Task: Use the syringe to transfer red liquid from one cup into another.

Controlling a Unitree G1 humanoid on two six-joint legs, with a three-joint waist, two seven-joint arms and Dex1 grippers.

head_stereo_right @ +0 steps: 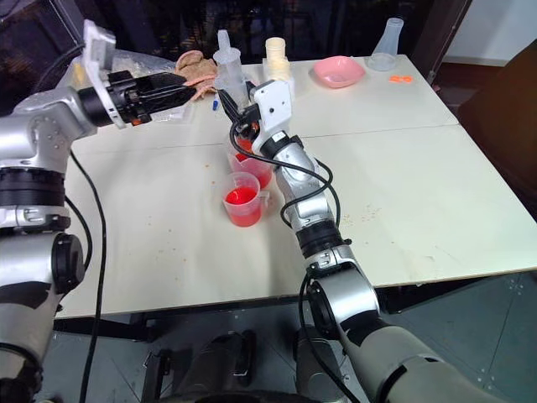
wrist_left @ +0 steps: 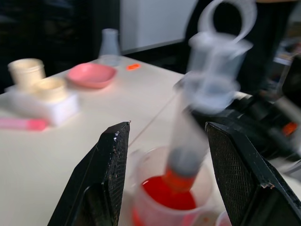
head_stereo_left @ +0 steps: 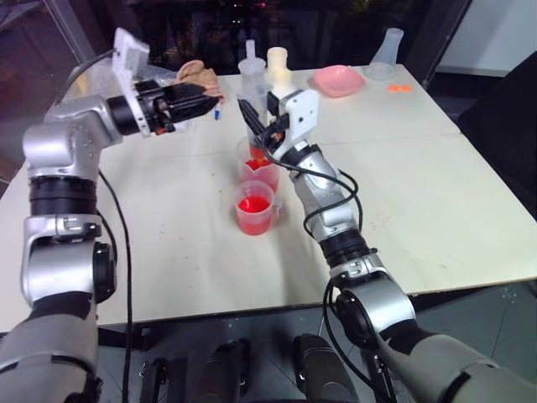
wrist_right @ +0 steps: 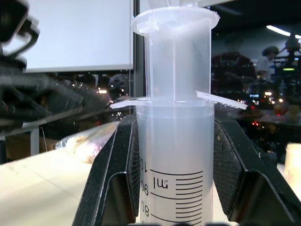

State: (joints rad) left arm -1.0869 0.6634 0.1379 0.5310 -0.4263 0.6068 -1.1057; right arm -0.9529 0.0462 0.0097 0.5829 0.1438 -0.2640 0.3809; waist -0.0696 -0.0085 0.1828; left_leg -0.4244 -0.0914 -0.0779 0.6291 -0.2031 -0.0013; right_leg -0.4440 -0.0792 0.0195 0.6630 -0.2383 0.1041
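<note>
My right gripper (head_stereo_left: 256, 126) is shut on the barrel of the clear syringe (head_stereo_left: 252, 88) and holds it upright; its fingers (wrist_right: 113, 169) clamp both sides of the scale marks. The syringe's (wrist_left: 207, 94) lower end dips into the farther cup (head_stereo_left: 262, 170), which holds red liquid (wrist_left: 164, 195). A second cup (head_stereo_left: 254, 210), nearer me, also holds red liquid (head_stereo_left: 253, 204). My left gripper (head_stereo_left: 200, 101) is open and empty, up and to the left of the syringe, apart from it, pointing towards it. Its black fingers (wrist_left: 110, 165) stand about half open.
At the table's back stand a pink bowl (head_stereo_left: 338, 80), a clear conical flask (head_stereo_left: 388, 50) and cream-coloured pots on a white block (head_stereo_left: 278, 67). A crumpled bag (head_stereo_left: 197, 75) lies behind my left gripper. A pink marker (wrist_left: 23, 124) lies by the block. The table edge (head_stereo_left: 277, 306) runs near me.
</note>
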